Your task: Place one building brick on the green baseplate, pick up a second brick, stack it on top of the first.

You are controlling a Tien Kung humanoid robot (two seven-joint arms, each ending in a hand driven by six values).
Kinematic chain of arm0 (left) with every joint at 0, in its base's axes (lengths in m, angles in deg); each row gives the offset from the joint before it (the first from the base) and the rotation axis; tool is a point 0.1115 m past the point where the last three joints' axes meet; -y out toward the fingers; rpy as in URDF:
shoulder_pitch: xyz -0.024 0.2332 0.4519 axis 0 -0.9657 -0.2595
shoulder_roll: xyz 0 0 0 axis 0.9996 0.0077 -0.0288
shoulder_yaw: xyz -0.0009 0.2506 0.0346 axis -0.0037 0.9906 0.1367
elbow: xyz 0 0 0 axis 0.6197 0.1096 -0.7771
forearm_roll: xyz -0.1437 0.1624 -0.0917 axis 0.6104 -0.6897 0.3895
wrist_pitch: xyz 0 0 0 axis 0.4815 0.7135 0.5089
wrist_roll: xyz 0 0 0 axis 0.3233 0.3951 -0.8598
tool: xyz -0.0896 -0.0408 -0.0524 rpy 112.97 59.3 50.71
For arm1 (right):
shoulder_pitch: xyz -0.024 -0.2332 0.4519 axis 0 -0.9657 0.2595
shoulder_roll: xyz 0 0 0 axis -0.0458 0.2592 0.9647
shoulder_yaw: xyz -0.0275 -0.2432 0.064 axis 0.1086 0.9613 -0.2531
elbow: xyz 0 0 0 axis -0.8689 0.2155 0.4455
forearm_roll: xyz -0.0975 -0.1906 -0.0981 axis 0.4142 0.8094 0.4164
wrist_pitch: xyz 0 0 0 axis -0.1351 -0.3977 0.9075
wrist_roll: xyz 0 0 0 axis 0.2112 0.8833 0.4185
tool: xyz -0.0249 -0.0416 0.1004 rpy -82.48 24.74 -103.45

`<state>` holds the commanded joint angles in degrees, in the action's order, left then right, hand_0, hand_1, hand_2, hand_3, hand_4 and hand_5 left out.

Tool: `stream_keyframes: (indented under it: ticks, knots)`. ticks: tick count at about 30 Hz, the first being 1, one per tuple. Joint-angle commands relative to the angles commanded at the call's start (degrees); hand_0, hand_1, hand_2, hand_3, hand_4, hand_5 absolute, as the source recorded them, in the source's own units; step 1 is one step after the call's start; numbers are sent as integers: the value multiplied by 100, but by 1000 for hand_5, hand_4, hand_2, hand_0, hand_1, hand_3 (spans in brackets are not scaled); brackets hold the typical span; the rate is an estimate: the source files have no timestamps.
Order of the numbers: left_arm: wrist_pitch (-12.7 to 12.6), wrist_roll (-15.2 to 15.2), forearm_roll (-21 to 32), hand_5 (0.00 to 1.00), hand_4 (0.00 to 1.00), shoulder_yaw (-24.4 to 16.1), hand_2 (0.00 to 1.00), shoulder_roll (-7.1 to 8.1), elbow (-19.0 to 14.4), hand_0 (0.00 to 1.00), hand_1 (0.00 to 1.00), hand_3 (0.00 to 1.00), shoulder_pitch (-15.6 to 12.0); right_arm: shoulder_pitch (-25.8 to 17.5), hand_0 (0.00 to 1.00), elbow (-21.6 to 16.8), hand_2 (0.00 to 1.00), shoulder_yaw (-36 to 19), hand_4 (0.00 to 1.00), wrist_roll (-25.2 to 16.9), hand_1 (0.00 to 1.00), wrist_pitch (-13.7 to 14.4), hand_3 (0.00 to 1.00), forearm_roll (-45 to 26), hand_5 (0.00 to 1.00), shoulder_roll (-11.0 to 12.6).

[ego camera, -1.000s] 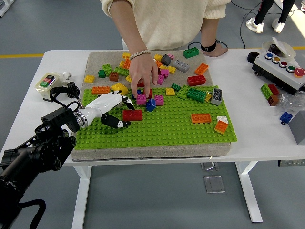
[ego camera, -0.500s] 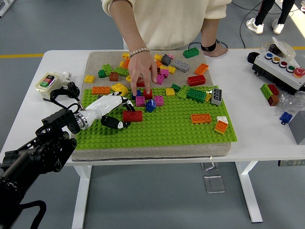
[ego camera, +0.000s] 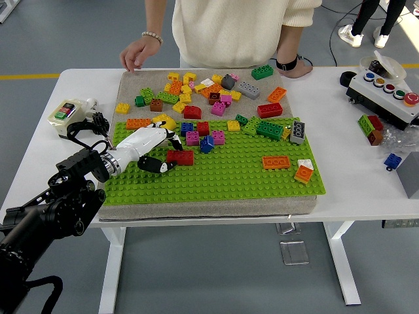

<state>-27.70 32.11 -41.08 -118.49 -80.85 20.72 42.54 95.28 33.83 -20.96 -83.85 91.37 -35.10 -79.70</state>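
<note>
My left hand (ego camera: 152, 149) lies low on the green baseplate (ego camera: 222, 176), holding the red brick (ego camera: 180, 157) between fingers and thumb.

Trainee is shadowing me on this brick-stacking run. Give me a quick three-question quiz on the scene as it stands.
1. True or false: the left hand is over the green baseplate.
2. Which brick is between the left hand's fingertips? A) red brick B) orange brick C) grey brick
3. Where are the person's hands?

Key
1. True.
2. A.
3. Both rest at the table's far edge, off the bricks: one hand near the mat's far left corner, the other to the right of it.
</note>
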Motion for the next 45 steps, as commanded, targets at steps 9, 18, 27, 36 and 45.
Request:
stream_keyframes:
  ticks: [9, 18, 27, 36, 45]
  knots:
    - [162, 25, 0, 76, 667, -31, 584, 19, -227, 979, 708, 547, -83, 4, 742, 0, 717, -10, 916, -11, 668, 11, 595, -1, 492, -6]
    - [460, -104, 0, 79, 733, -168, 613, 3, -262, 998, 760, 572, -111, -6, 742, 0, 717, -7, 916, -13, 668, 5, 595, -2, 492, -11]
    - [506, -132, 0, 87, 745, -224, 625, -37, -227, 998, 805, 581, -64, 3, 740, 0, 717, 0, 916, -14, 668, 17, 595, -13, 492, -12]
    - [537, -164, 0, 103, 774, -274, 655, -68, -179, 998, 833, 608, 1, 4, 741, 0, 717, 11, 916, -12, 668, 16, 595, -17, 492, -16]
    - [528, -203, 0, 97, 799, -260, 663, -58, -146, 998, 837, 631, 48, 8, 743, 0, 717, 32, 916, -2, 668, 11, 595, -5, 493, -11]
